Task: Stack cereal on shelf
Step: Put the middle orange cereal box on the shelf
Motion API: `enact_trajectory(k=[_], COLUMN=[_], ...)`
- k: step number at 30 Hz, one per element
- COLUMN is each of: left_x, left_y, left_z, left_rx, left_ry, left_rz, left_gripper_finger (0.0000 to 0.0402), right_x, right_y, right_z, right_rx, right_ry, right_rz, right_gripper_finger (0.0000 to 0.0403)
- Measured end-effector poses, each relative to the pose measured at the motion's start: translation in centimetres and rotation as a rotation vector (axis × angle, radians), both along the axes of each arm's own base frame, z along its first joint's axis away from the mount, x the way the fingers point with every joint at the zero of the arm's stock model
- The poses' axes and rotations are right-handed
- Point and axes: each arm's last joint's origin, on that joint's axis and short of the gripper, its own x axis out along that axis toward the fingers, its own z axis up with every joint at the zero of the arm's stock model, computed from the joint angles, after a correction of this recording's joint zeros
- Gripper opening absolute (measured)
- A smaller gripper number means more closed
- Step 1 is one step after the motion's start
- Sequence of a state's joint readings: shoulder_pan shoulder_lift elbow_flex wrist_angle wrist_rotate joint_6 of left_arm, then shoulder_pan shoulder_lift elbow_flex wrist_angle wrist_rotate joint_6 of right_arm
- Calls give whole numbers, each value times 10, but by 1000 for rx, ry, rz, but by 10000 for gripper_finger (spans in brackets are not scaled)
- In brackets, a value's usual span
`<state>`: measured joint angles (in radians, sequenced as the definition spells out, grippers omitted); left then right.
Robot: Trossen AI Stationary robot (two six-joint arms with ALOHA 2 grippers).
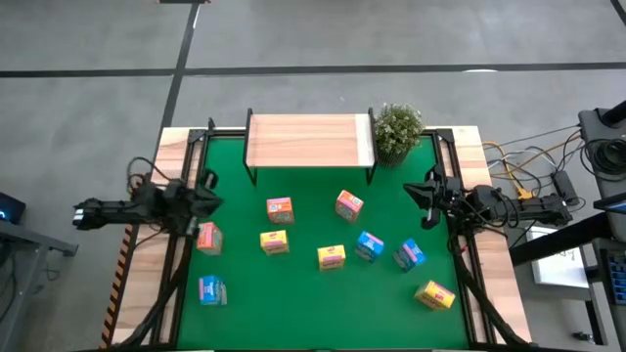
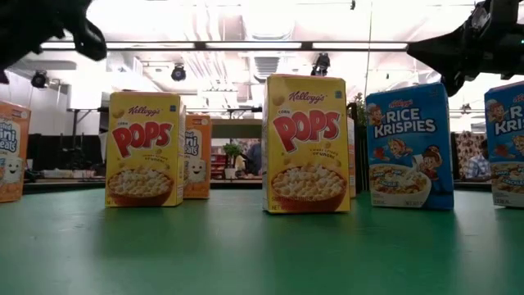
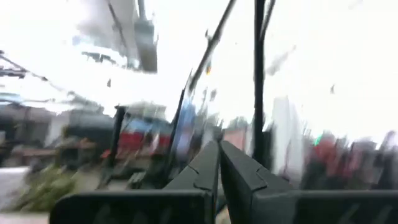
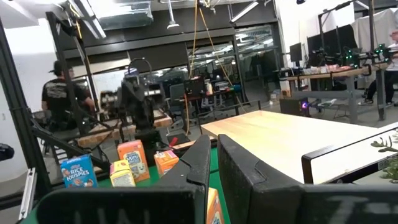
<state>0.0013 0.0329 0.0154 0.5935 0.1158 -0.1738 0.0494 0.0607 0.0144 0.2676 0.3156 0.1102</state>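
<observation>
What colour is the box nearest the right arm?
Blue, a Rice Krispies box; high view shows it best.

Nine cereal boxes (image 1: 332, 256) scattered on mat; wood shelf (image 1: 309, 141) bare.

Blurred beyond telling: room past the left fingers (image 3: 205, 177). Cut off at picture edges: orange box (image 2: 11, 152), blue box (image 2: 507, 143).
</observation>
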Motion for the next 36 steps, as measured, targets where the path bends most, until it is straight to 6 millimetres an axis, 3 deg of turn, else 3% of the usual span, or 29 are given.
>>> enact_trajectory(k=[4, 8, 14, 19, 28, 36], left_x=[-5, 0, 24, 42, 65, 70], left_y=[0, 4, 10, 10, 10, 10], left_z=[15, 37, 74, 96, 107, 98], left_rx=[21, -31, -65, 0, 14, -33], left_ry=[-92, -45, 246, 521, 725, 829], left_rz=[26, 154, 335, 365, 362, 352], left_gripper_finger=[0, 0, 0, 0, 0, 0], right_x=[-3, -4, -4, 0, 24, 56], right_y=[0, 0, -1, -1, 0, -4], right_z=[12, 23, 33, 50, 70, 80], right_rx=[-20, -108, -187, -233, -315, -374], right_ry=[-125, -206, -273, -268, -161, -36], right_rz=[-10, -46, -121, -135, -142, -172], right_gripper_finger=[22, 22, 22, 22, 22, 22])
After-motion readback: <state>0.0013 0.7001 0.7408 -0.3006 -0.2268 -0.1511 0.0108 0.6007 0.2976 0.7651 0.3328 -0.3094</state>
